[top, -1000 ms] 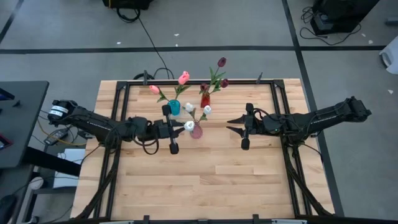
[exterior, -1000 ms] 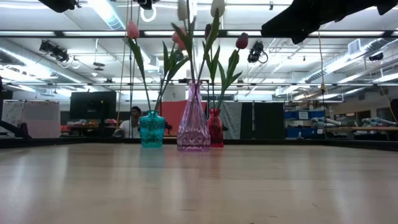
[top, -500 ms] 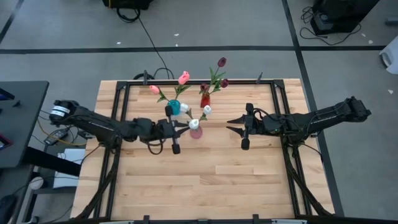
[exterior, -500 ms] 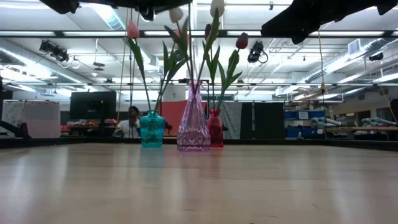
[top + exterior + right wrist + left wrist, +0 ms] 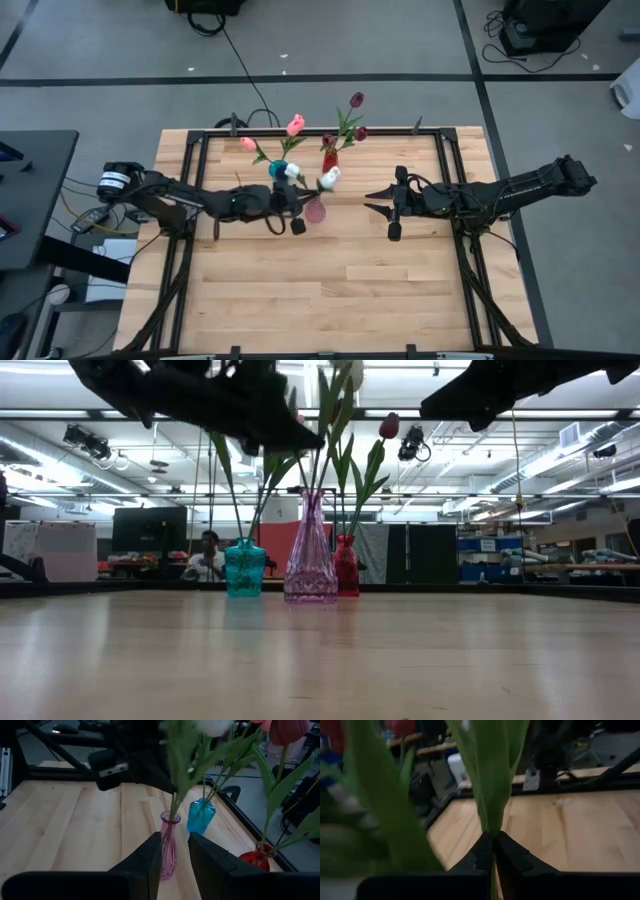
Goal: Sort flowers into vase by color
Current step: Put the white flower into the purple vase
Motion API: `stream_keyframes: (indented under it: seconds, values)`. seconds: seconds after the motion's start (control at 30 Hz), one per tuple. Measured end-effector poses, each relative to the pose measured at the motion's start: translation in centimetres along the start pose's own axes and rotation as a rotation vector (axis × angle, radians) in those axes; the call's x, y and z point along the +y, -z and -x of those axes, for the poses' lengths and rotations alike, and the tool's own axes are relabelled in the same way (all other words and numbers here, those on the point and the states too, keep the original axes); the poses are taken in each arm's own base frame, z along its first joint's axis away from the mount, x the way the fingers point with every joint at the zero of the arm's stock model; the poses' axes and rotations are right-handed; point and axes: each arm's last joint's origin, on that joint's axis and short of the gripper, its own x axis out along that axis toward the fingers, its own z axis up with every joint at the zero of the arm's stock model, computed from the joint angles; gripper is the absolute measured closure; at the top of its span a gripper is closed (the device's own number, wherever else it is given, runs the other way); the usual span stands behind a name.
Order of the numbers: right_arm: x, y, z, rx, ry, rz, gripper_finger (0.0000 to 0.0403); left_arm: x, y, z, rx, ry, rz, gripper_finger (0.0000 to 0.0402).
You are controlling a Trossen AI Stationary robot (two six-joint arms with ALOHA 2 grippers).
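Three small vases stand near the table's far middle. The pink vase point(image 5: 316, 211) point(image 5: 311, 560) holds white tulips point(image 5: 328, 179). The teal vase point(image 5: 277, 172) holds pink tulips point(image 5: 296, 125), and the red vase point(image 5: 329, 160) holds maroon tulips point(image 5: 356, 100). All the stems stick down into the vase necks. My left gripper point(image 5: 303, 201) point(image 5: 493, 842) is at the pink vase, shut on a green tulip stem. My right gripper point(image 5: 373, 200) point(image 5: 174, 860) hovers open to the right of the vases, pointing at the pink vase point(image 5: 169, 845). My left gripper pinches a green stem with its leaf point(image 5: 491, 822) of a tulip standing in the pink vase, between its two fingertips point(image 5: 481, 851). It comes from the table's left, above the vase's neck point(image 5: 313, 495). The stem stays in the vase; the vase rests on the table.
A black frame point(image 5: 200, 140) runs along the table's left, far and right sides. Bare wood point(image 5: 330, 290) lies toward the near edge. A person point(image 5: 208, 555) sits in the room beyond the table in the low view.
My left gripper has moved toward the table's right and down, in among the white tulips' stems over the pink vase. The arm has turned about its own axis. The white heads have shifted: one has swung toward the far left, near the teal vase.
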Motion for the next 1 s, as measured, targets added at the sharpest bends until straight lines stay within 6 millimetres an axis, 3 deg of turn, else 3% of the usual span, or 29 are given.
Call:
stream_keyframes:
  seconds: [0.17, 0.53, 0.77, 1.0]
  values:
    - [0.0, 0.1, 0.0, 0.012, -0.001, -0.006, 0.0292, 0.9, 1.0, -0.7, 0.061, -0.026, 0.044, 0.0362]
    - [0.0, 0.1, 0.0, 0.013, -0.001, -0.013, 0.0293, 1.6, 1.2, -0.4, 0.105, -0.04, 0.031, 0.0246]
    - [0.0, 0.3, 0.0, 0.033, -0.002, -0.023, 0.0293, 2.7, -0.6, 2.1, 0.087, -0.033, 0.035, 0.0239]
    - [-0.2, -0.1, 0.7, 0.002, 0.0, -0.031, 0.0293, 3.4, -0.3, 4.7, 0.045, 0.006, 0.052, 0.0239]
